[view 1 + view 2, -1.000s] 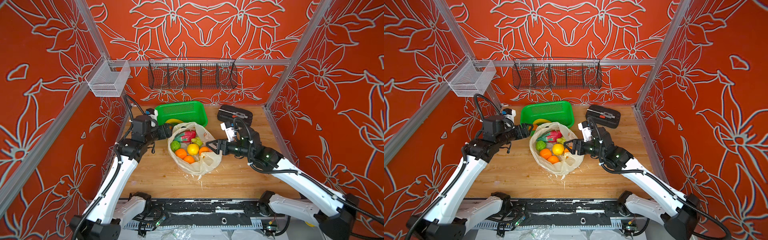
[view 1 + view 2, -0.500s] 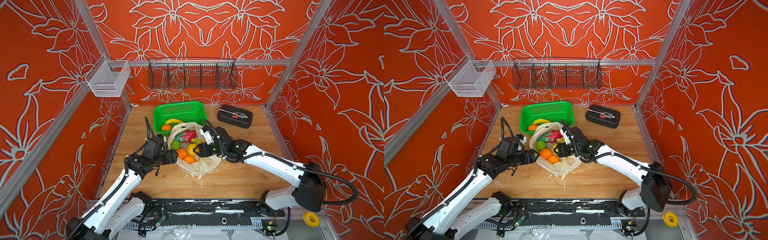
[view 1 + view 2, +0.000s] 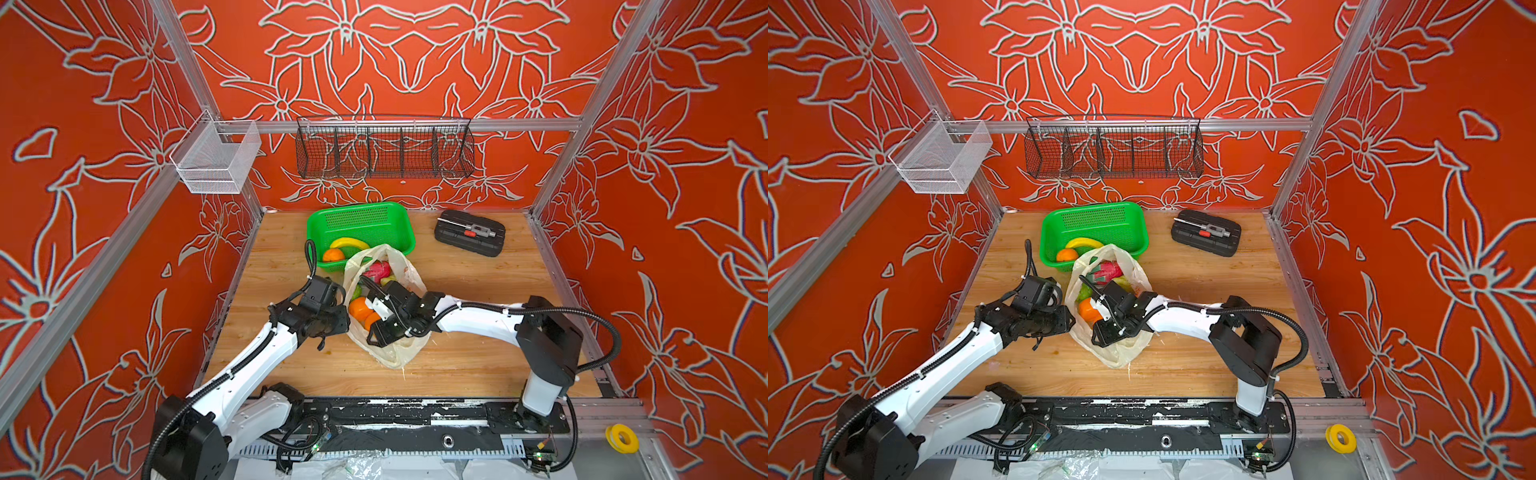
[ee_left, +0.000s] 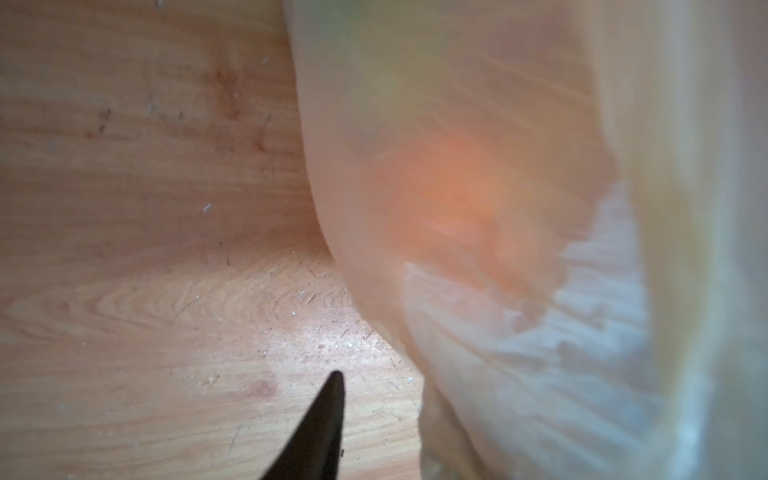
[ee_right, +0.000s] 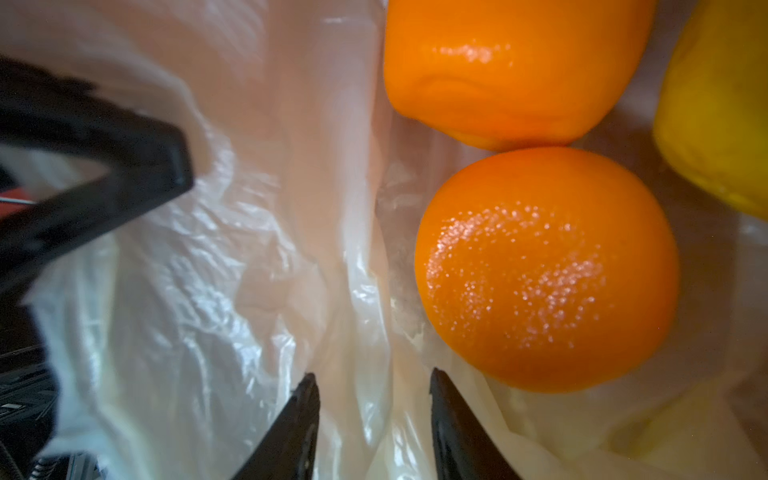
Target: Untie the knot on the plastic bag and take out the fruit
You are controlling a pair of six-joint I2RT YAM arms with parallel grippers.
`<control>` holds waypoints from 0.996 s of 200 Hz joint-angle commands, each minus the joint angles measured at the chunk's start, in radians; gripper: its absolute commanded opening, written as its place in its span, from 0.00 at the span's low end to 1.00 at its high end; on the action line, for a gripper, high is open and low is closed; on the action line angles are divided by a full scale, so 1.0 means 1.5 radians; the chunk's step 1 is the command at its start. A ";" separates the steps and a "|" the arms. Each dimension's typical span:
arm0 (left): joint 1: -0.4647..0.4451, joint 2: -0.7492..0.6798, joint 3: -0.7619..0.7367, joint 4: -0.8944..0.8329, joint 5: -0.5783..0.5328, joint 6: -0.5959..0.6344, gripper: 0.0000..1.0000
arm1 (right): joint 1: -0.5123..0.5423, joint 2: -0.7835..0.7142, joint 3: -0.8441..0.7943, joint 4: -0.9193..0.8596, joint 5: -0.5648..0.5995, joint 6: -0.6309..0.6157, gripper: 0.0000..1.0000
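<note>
Nearest the viewer, two white robot arms reach in from the front rail over a wooden table (image 3: 478, 353). Between them, mid-table, lies a cream plastic bag (image 3: 399, 353) with its mouth open upward.

The left gripper (image 3: 344, 322) is against the bag's left side. Its wrist camera shows one dark finger (image 4: 324, 424) beside blurred film, and I cannot tell whether it is clamped or loose.

The right gripper (image 5: 374, 415) reaches into the bag's mouth. It is released, its fingertips standing apart with a fold of film running between them.

Just past those fingertips, inside the bag, sit two oranges (image 5: 544, 270), touching each other, with a lemon (image 5: 723, 104) beside them. Further back in the bag are a green fruit (image 3: 356, 292) and a pink dragon fruit (image 3: 376, 270).

Just behind the bag, a green basket (image 3: 361, 218) holds a banana (image 3: 349, 242) and a lone orange (image 3: 332, 254). A black case (image 3: 469, 232) lies to the right, well apart. On the back wall hangs a black wire rack (image 3: 384, 147).
</note>
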 commanded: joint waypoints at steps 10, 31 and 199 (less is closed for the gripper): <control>-0.002 -0.015 -0.017 -0.022 -0.044 -0.015 0.26 | -0.004 -0.039 0.050 -0.042 0.095 -0.028 0.50; -0.002 -0.024 -0.023 -0.020 -0.046 -0.020 0.25 | -0.004 -0.049 0.056 -0.039 0.196 -0.020 0.56; -0.002 -0.068 -0.027 -0.019 -0.037 -0.014 0.24 | -0.050 0.103 0.151 -0.047 0.374 0.071 0.93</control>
